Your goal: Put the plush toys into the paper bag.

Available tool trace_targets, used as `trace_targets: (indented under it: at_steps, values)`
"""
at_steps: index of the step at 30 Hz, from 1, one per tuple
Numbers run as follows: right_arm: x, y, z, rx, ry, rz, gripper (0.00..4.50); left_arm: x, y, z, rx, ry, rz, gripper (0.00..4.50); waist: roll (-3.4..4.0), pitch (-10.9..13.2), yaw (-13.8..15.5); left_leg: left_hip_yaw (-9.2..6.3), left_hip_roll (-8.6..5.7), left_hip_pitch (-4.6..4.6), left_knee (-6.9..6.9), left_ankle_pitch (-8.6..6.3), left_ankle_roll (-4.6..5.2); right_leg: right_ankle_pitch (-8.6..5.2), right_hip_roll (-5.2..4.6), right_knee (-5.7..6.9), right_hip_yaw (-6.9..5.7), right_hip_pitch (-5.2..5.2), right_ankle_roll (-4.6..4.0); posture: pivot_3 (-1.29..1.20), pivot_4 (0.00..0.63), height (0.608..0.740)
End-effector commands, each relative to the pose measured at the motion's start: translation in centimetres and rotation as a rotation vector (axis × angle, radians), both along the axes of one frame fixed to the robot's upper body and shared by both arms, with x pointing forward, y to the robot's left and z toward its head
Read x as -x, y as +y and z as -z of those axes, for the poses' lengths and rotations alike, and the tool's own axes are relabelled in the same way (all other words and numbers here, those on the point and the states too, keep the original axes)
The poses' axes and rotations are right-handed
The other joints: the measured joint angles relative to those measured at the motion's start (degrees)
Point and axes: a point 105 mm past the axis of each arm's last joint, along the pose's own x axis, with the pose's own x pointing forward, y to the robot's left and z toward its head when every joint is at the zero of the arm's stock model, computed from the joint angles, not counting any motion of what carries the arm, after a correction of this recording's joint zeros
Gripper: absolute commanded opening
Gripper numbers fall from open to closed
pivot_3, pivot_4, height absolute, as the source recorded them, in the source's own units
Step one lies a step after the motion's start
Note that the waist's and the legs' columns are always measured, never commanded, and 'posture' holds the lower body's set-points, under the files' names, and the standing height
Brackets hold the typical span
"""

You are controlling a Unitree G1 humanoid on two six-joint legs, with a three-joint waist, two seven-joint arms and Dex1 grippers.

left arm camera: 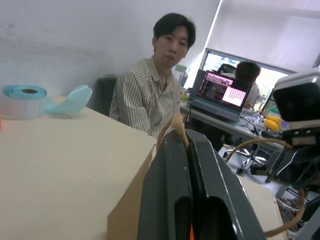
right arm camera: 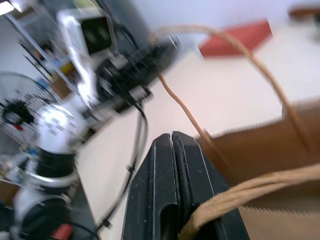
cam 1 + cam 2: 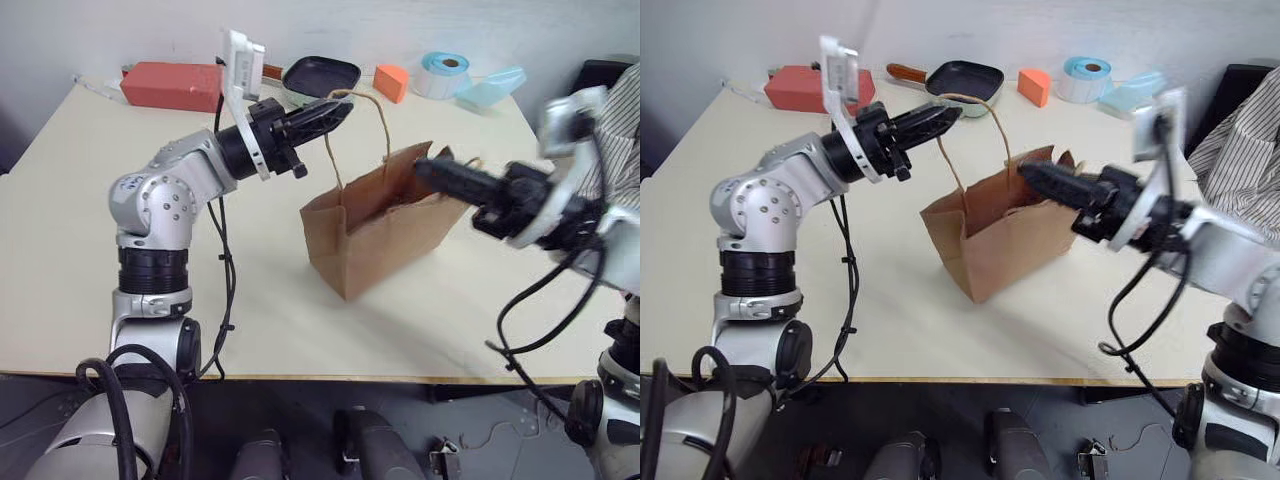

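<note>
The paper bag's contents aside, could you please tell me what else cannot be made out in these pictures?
- Inside of the paper bag: hidden by its own front wall in both eye views, so the plush toys cannot be confirmed there.
- Right claw: motion-blurred in the left eye view; its wrist view shows it shut on a handle.
- Left claw: shut on the other handle.
- Red block: partly hidden behind the left arm.

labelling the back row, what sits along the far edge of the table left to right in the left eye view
red block → dark pan → orange wedge → blue tape roll → pale blue scoop-shaped piece
</note>
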Motion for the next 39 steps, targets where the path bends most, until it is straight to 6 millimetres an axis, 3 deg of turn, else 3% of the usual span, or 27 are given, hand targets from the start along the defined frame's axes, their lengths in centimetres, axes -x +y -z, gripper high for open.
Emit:
trace_targets:
  at_steps: [1, 4, 10, 14, 15, 19, 21, 25, 28, 30, 36, 39]
  values:
    - [-0.3, -0.5, -0.5, 0.038, -0.090, 0.078, 0.02, 0.9, -0.6, 0.5, -0.028, -0.040, 0.012, 0.00, 0.00, 0.0, 0.2, 0.00, 0.00, -0.08, 0.00, 0.00, 0.01, 0.00, -0.01, -0.01, 0.00, -0.07, 0.01, 0.00, 0.150, 0.740]
    - [0.0, -0.6, -1.2, -0.001, -0.139, 0.079, 0.02, 0.8, 0.2, 0.6, -0.009, -0.014, 0.001, 0.00, 0.00, 0.0, 0.3, -0.02, 0.02, -0.29, 0.08, 0.00, 0.01, 0.01, -0.01, 0.04, -0.03, -0.27, 0.01, 0.00, 0.150, 0.740]
    - [3.3, -0.7, -3.2, -0.066, -0.265, -0.027, 1.95, 3.1, 3.7, -2.4, 0.109, -0.044, 0.073, 1.81, 0.00, 0.0, 0.2, -0.06, 0.03, -0.38, 0.12, 0.00, 0.01, 0.01, -0.01, 0.09, -0.07, -0.34, 0.01, 0.00, 0.150, 0.740]
    - [4.4, -2.0, -3.0, -0.025, -0.285, 0.003, 3.33, 4.7, 6.1, -1.8, 0.062, -0.038, 0.078, 3.03, 0.00, 0.0, 0.3, -0.15, 0.04, -0.39, 0.13, 0.00, 0.01, 0.00, -0.03, 0.02, -0.16, -0.28, 0.01, 0.00, 0.150, 0.740]
    - [4.6, -2.4, -2.8, -0.005, -0.286, 0.022, 3.35, 5.0, 6.6, -1.2, 0.037, -0.033, 0.075, 3.31, 0.01, 0.0, 0.3, -0.16, 0.03, -0.36, 0.12, 0.00, 0.01, 0.01, -0.04, 0.00, -0.16, -0.25, 0.01, 0.00, 0.150, 0.740]
    - [5.9, -3.6, -2.8, 0.019, -0.284, 0.038, 3.35, 5.4, 7.8, 2.4, -0.129, -0.018, 0.013, 4.47, 0.00, 0.0, 0.3, -0.17, 0.03, -0.26, 0.13, 0.00, 0.02, 0.00, -0.04, 0.01, -0.15, -0.16, 0.01, 0.00, 0.150, 0.740]
    - [7.2, -3.8, -1.9, 0.080, -0.273, 0.004, 3.35, 5.3, 7.9, 4.6, -0.227, -0.033, -0.014, 4.47, 0.01, 0.0, 0.4, -0.24, 0.02, -0.22, 0.13, 0.00, 0.02, 0.00, -0.04, -0.07, -0.20, -0.06, 0.01, 0.00, 0.150, 0.740]
    - [8.8, -2.8, 2.2, 0.217, -0.205, -0.093, 3.35, 4.7, 6.3, 7.1, -0.262, -0.057, 0.019, 4.47, -0.06, 0.0, 1.0, -0.33, 0.02, -0.05, -0.07, -0.04, 0.08, 0.01, -0.04, -0.38, -0.26, 0.25, 0.02, 0.00, 0.150, 0.740]
    - [6.4, -2.3, 5.3, 0.321, -0.186, -0.032, 2.77, 4.0, 4.9, 8.2, -0.280, -0.087, 0.066, 4.50, -0.16, -0.1, 0.9, -0.34, 0.00, -0.07, 0.04, -0.07, 0.14, 0.09, -0.04, -0.46, -0.25, 0.29, 0.17, 0.00, 0.150, 0.740]
    - [4.6, -1.3, 7.1, 0.403, -0.217, -0.018, 2.13, 3.7, 4.1, 8.6, -0.296, -0.111, 0.099, 4.50, -0.16, -0.1, 0.2, -0.33, 0.00, -0.09, 0.13, -0.08, 0.15, 0.11, -0.04, -0.42, -0.25, 0.30, 0.19, 0.00, 0.150, 0.740]
    - [-1.3, 2.9, 8.9, 0.457, -0.328, 0.074, 0.04, 3.4, 2.4, 9.1, -0.320, -0.156, 0.179, 4.50, -0.12, -0.1, -0.5, -0.18, 0.02, -0.02, 0.20, -0.03, 0.06, 0.09, 0.01, -0.09, -0.13, 0.12, 0.15, 0.00, 0.150, 0.740]
    - [-2.9, 3.4, 9.0, 0.452, -0.336, 0.128, 0.04, 3.6, 2.1, 9.3, -0.325, -0.161, 0.195, 4.50, -0.12, -0.1, -0.1, -0.18, 0.02, -0.08, 0.17, -0.03, 0.06, 0.07, -0.02, -0.11, -0.15, 0.05, 0.11, 0.00, 0.150, 0.740]
